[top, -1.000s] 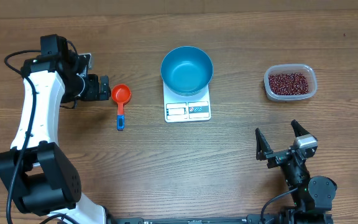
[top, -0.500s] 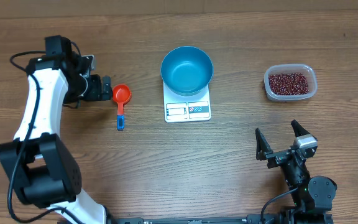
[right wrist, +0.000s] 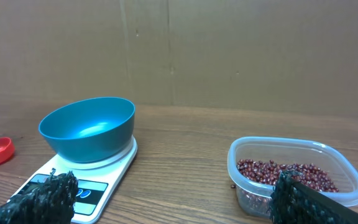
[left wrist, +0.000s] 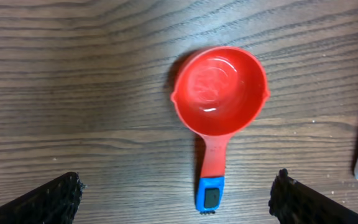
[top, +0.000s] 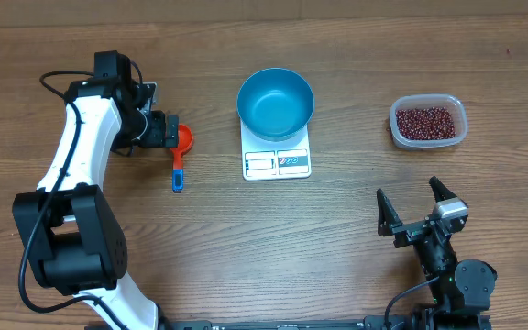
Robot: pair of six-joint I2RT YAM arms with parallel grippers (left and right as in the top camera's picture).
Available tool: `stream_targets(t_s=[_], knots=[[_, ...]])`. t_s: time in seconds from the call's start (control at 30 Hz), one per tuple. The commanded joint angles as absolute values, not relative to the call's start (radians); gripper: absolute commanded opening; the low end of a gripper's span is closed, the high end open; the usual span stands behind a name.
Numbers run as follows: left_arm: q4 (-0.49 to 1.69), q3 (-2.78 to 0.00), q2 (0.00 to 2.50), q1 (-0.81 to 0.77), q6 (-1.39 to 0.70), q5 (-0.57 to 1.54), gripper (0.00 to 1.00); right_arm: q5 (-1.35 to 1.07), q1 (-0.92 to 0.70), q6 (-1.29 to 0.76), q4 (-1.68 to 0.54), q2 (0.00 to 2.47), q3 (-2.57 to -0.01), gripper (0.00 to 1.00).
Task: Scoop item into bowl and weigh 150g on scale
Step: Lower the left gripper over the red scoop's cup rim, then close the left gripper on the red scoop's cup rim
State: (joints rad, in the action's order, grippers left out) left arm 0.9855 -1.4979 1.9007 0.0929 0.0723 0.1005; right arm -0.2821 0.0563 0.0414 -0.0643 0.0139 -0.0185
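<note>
The blue bowl (top: 276, 103) stands empty on the white scale (top: 277, 161) at the table's middle. Dark red beans (top: 425, 121) lie in a clear tub at the right. A red scoop (top: 181, 154) with a blue handle tip lies left of the scale. My left gripper (top: 163, 131) hangs open over the scoop's left side, partly hiding its cup. From the left wrist, the scoop (left wrist: 219, 93) lies empty on the wood, and its handle runs down between the spread fingers of the left gripper (left wrist: 178, 198). My right gripper (top: 417, 213) rests open near the front edge, holding nothing.
The clear tub (right wrist: 294, 174) sits just ahead of the right gripper (right wrist: 173, 199), with the bowl (right wrist: 87, 127) and scale (right wrist: 98, 180) to its left. One stray bean (right wrist: 231, 185) lies on the wood beside the tub. A cardboard wall (right wrist: 229, 50) stands behind the table.
The left arm has swung right, bringing its open gripper over the red scoop's cup. The right arm, bowl, scale and tub have not moved.
</note>
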Motion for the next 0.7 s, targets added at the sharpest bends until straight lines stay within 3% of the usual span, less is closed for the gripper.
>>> stream_targets(t_s=[0.0,0.67], knots=[[0.983,-1.518,1.921,0.091,0.044,0.077,1.00,-0.290,0.054,0.057,-0.058,0.003,-0.008,1.00],[0.925,-1.518,1.995,0.089,0.009,0.078,0.99,-0.290,0.054,0.057,-0.058,0.003,-0.008,1.00]])
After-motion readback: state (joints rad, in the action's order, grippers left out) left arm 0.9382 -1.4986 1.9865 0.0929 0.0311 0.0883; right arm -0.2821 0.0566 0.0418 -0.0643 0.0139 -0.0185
